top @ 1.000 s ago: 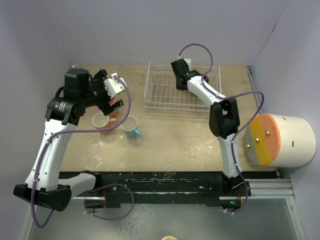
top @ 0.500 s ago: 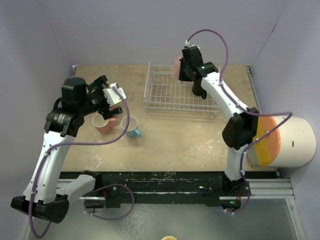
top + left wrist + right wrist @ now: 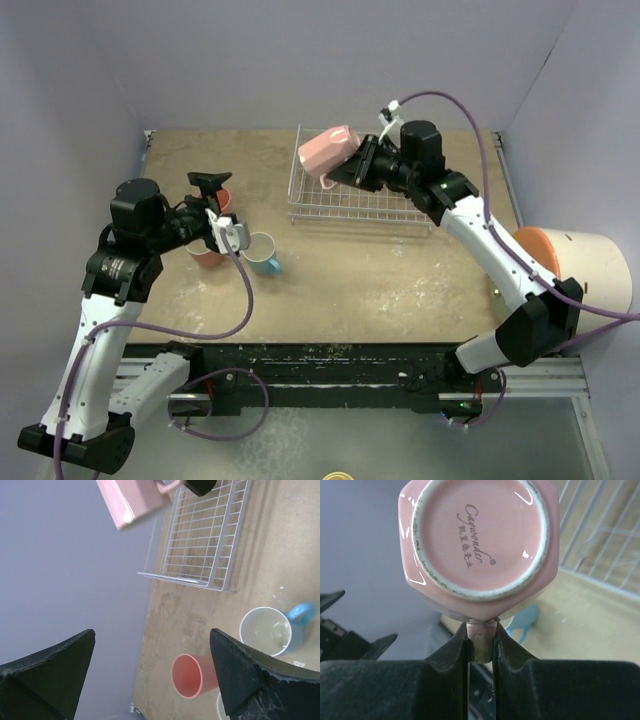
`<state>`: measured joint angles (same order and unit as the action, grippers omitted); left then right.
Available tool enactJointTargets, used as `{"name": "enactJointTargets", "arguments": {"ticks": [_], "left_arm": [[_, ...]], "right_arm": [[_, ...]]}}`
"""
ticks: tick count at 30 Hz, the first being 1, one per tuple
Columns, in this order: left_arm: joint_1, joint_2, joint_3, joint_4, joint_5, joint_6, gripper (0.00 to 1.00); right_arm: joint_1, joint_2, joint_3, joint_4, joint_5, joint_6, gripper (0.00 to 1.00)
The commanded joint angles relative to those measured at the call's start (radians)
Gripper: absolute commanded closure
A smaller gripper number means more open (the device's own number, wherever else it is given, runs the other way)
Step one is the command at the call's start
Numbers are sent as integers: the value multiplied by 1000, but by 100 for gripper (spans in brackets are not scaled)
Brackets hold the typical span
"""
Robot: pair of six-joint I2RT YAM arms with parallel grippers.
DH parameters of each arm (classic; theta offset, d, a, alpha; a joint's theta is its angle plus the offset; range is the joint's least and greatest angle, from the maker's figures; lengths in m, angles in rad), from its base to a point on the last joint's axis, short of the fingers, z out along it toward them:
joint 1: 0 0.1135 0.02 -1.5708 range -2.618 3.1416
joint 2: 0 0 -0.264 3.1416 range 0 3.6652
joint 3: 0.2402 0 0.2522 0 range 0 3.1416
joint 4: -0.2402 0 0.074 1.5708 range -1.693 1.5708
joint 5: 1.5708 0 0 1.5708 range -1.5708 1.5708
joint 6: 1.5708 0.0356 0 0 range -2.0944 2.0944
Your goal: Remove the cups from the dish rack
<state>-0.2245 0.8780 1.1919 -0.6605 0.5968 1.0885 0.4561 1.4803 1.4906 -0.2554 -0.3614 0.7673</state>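
Right pincer [image 3: 480, 647] clamped tight on handle of pink cup [image 3: 479, 545]. Cup tipped sideways above far-left corner of dish rack [image 3: 372, 198]. I'd swing left, grip firm, set it upright on bare tabletop [image 3: 350, 280] near blue cup [image 3: 262, 253]. Left pincer [image 3: 152, 635] gaping, empty, hovering there; I'd mind collision.

Robot lab, plain purple enclosure walls [image 3: 320, 60]

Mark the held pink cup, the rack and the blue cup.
Pink cup [image 3: 328, 152], top view, its side wall.
Rack [image 3: 345, 200], top view, bare floor wires.
Blue cup [image 3: 261, 247], top view, its pale inside.
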Motion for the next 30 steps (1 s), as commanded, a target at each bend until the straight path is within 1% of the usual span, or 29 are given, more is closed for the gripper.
{"name": "enactJointTargets", "arguments": {"ticks": [1, 7, 9, 12, 14, 20, 24, 30], "left_arm": [[-1, -39, -24, 70, 115, 124, 1], [-2, -79, -81, 121, 186, 258, 0], [-2, -76, -79, 119, 194, 276, 0], [-3, -70, -63, 100, 188, 282, 0], [-3, -73, -61, 100, 185, 283, 2], [-3, -85, -54, 91, 206, 287, 19], [-3, -90, -47, 117, 214, 259, 26], [-2, -97, -45, 121, 221, 261, 37]], "right_arm": [[56, -116, -152, 389, -231, 244, 100], [196, -139, -285, 680, -278, 454, 100], [228, -134, -308, 753, -281, 503, 100], [258, -128, -319, 800, -279, 537, 100], [273, -125, -327, 831, -280, 559, 100], [322, -108, -356, 915, -274, 614, 100], [350, -103, -369, 929, -256, 620, 100], [383, -90, -380, 974, -246, 644, 100]]}}
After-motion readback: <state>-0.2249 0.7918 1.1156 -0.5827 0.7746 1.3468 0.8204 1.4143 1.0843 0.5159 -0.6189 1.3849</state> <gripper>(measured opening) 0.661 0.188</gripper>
